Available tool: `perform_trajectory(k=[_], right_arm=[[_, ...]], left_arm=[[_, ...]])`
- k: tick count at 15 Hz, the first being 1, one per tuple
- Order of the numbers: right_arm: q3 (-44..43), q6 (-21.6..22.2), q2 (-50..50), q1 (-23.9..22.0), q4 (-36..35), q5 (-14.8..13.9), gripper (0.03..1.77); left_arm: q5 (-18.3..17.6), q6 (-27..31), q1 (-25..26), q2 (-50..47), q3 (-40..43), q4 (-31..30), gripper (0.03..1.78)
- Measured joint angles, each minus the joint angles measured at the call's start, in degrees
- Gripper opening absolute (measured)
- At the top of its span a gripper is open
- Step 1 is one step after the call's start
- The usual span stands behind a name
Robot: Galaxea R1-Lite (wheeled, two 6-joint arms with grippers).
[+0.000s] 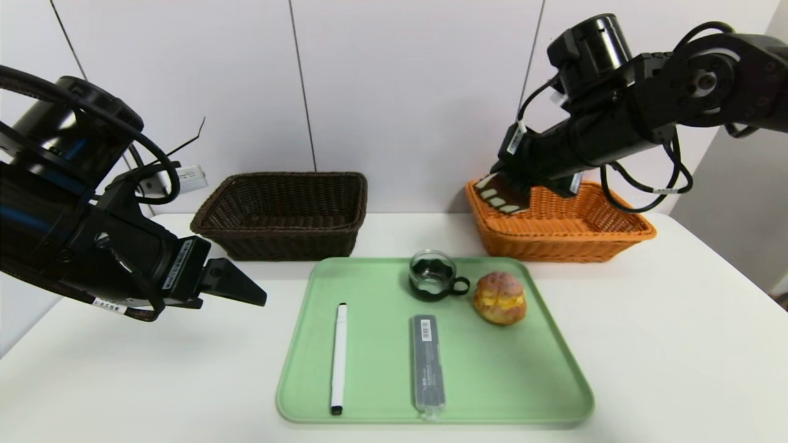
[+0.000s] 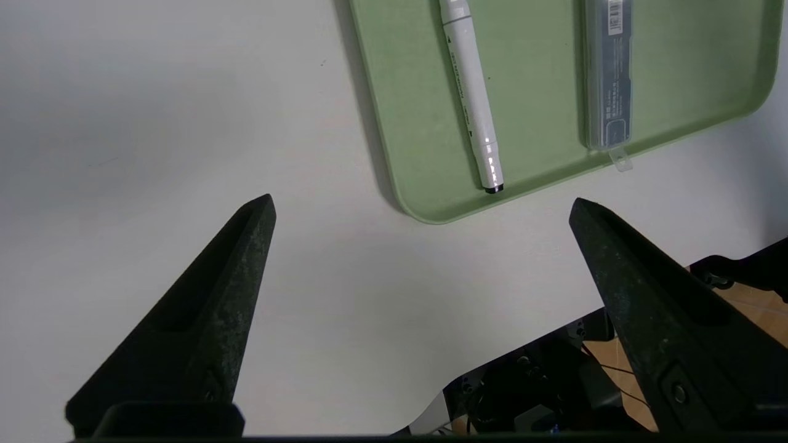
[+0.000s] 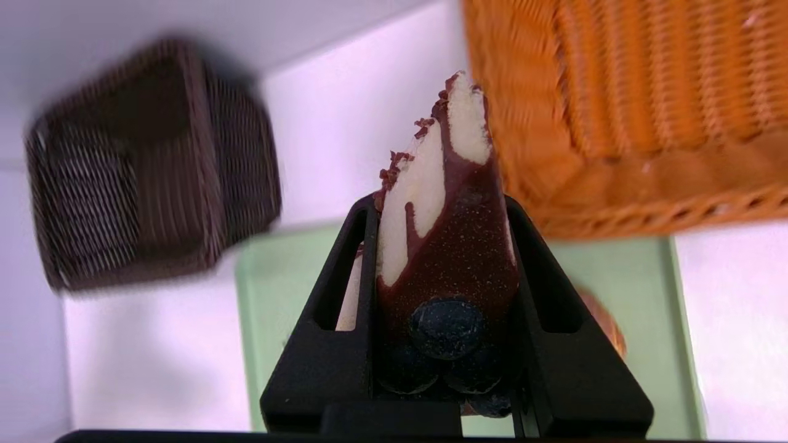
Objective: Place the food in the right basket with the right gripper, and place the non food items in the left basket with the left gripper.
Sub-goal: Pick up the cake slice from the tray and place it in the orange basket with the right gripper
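Meanwhile, cake held up by the orange basket

Nearest, on the white table (image 1: 665,344), lies the green tray (image 1: 381,363). On its left part is the white pen (image 1: 340,360), black tip toward the near edge; the grey case (image 1: 428,363) lies beside it, across a bare strip, its clear end at the tray's near rim. Off the tray's left side, the left gripper (image 2: 422,197) hangs above the table, fingers spread wide with nothing between them.

Farther up the tray sits the cream puff (image 1: 500,298), near the right rim, yellow filling showing. Just beside it, toward the far rim, stands the glass cup (image 1: 432,274), its black handle pointing toward the puff's side.

Behind the tray, the dark basket (image 1: 280,215) stands on the left and the orange basket (image 1: 563,224) on the right. The right gripper (image 3: 440,203) is up at the orange basket's left end, its fingers closed in on the chocolate cake (image 3: 446,246), which has dark berries on it. Behind both baskets rises the pale wall (image 1: 406,92).
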Motion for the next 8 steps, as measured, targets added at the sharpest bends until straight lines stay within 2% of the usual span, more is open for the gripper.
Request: perform_trajectory(k=[4, 8], right_arm=[[0.0, 3.69, 4.96, -7.39, -5.24, -0.09, 0.57], [0.0, 4.91, 10.01, -11.3, -9.75, -0.05, 0.57]], left_arm=[[-0.04, -0.22, 0.0, -0.05, 1.28, -0.16, 1.69], [-0.02, -0.22, 0.06, -0.13, 1.85, -0.33, 1.69]])
